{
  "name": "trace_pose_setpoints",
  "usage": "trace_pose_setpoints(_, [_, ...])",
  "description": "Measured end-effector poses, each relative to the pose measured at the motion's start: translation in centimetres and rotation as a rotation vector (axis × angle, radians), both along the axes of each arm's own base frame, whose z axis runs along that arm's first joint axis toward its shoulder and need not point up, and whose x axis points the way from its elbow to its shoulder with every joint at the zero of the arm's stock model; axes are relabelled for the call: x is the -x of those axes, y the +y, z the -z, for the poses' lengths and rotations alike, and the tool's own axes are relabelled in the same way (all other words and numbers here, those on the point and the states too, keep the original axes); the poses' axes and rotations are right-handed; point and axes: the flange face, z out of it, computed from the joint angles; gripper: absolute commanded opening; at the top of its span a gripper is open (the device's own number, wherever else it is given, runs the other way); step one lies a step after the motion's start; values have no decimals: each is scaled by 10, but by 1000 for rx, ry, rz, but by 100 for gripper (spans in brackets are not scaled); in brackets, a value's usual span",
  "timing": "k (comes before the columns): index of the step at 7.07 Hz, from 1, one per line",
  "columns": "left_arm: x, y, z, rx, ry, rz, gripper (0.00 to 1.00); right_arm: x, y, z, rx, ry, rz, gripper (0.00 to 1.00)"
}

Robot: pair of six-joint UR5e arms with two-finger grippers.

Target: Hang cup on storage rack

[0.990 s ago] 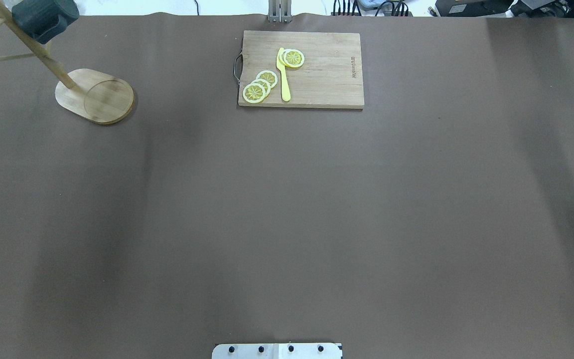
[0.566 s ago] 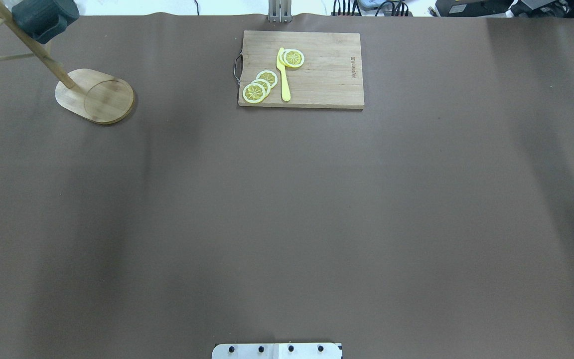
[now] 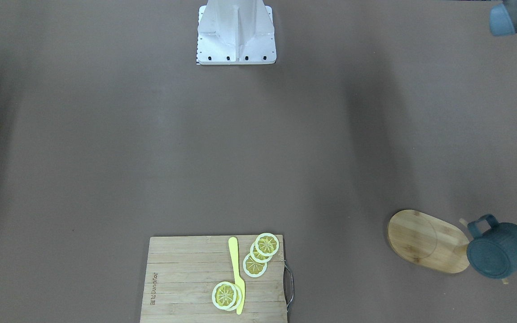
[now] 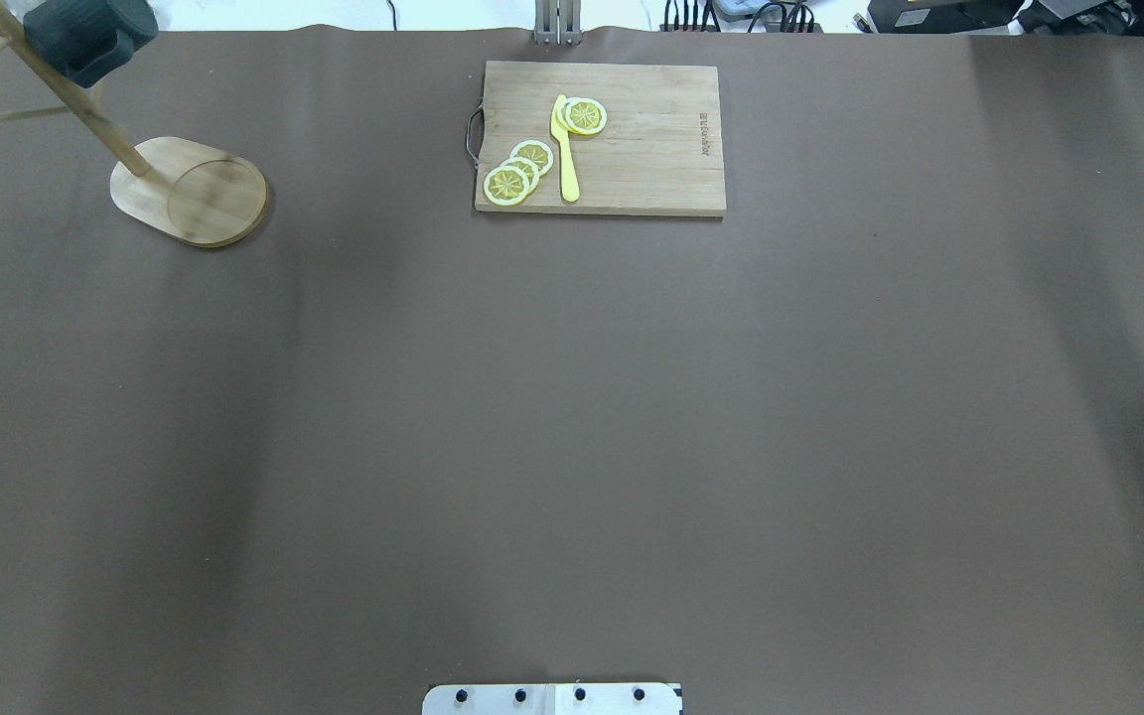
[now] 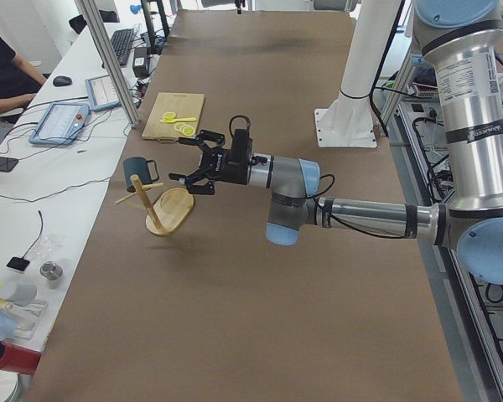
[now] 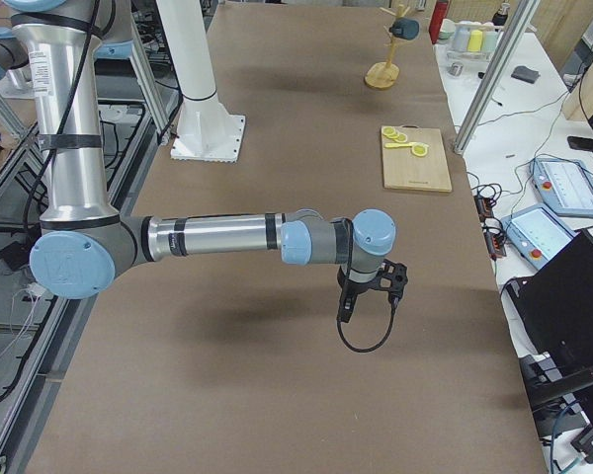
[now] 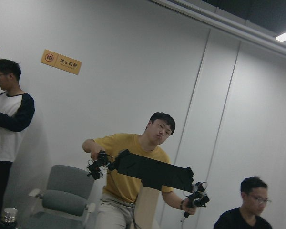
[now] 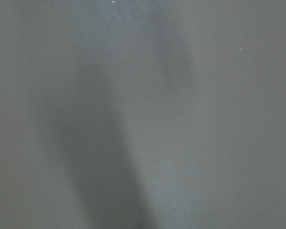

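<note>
The dark teal cup (image 4: 85,40) hangs by its handle on a peg of the bamboo storage rack (image 4: 190,189) at the table's far left corner. The cup (image 3: 501,249) and the rack's oval base (image 3: 424,240) also show in the front-facing view, and the cup (image 5: 137,170) in the exterior left view. My left gripper (image 5: 187,161) shows only in the exterior left view. It hovers above the table beside the rack, apart from the cup, and it is open. My right gripper (image 6: 348,308) shows only in the exterior right view. It points down over the table far from the rack, and it is open.
A slatted cutting board (image 4: 600,137) with lemon slices (image 4: 517,171) and a yellow knife (image 4: 565,149) lies at the far middle. The robot's white base (image 3: 236,33) stands at the near edge. Operators' desks run past the table's far edge.
The hanging cup has not shifted on its peg. Nothing else in the overhead view has moved.
</note>
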Motion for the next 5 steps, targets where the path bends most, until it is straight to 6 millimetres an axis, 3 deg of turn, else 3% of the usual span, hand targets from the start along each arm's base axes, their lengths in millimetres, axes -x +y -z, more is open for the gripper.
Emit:
trace_pose_setpoints(2, [61, -28, 9, 264, -159, -108, 98, 0, 1, -1, 2, 0, 0, 100])
trace_pose_setpoints(3, [81, -36, -3, 390, -265, -173, 98, 0, 2, -2, 3, -1, 1, 100])
trace_pose_setpoints(5, [91, -47, -48, 667, -392, -328, 98, 0, 2, -2, 3, -1, 1, 100])
